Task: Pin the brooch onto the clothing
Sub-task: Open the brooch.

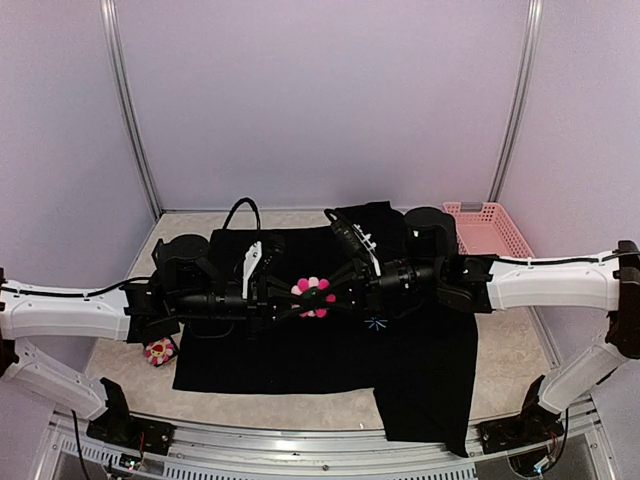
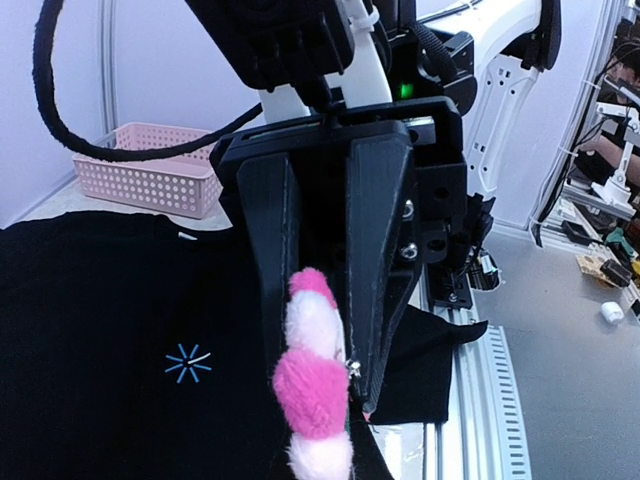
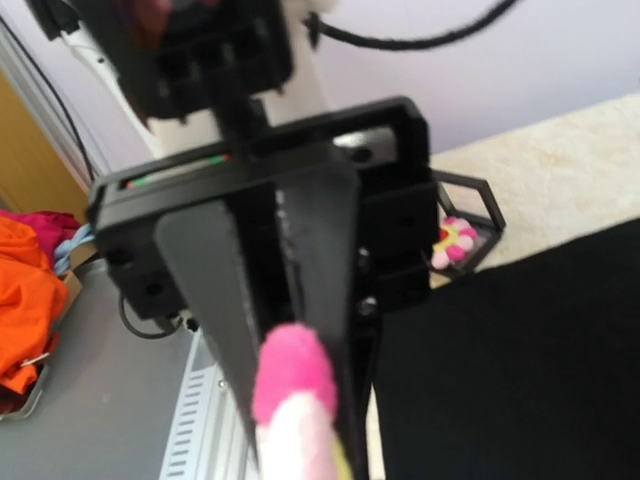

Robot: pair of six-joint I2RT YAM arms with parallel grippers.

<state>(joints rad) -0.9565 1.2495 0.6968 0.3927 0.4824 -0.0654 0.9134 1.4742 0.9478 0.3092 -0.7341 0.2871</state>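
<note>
The brooch (image 1: 313, 297), a pink and white plush flower, hangs in the air above the chest of the black T-shirt (image 1: 270, 350), which lies flat on the table. My left gripper (image 1: 296, 300) comes at it from the left and is shut on it. My right gripper (image 1: 335, 290) meets it from the right. In the left wrist view the brooch (image 2: 312, 385) stands edge-on, and the right gripper's fingers (image 2: 385, 250) are still slightly open around its back by the metal pin. The right wrist view shows the brooch (image 3: 292, 385) against the left gripper's fingers (image 3: 215, 290). The light-blue starburst (image 1: 377, 323) lies just right of and below the brooch.
A second flower brooch (image 1: 160, 351) lies on the table off the shirt's left edge, under my left arm. A pink basket (image 1: 487, 228) stands at the back right. The shirt's right side hangs over the front rail (image 1: 420, 440).
</note>
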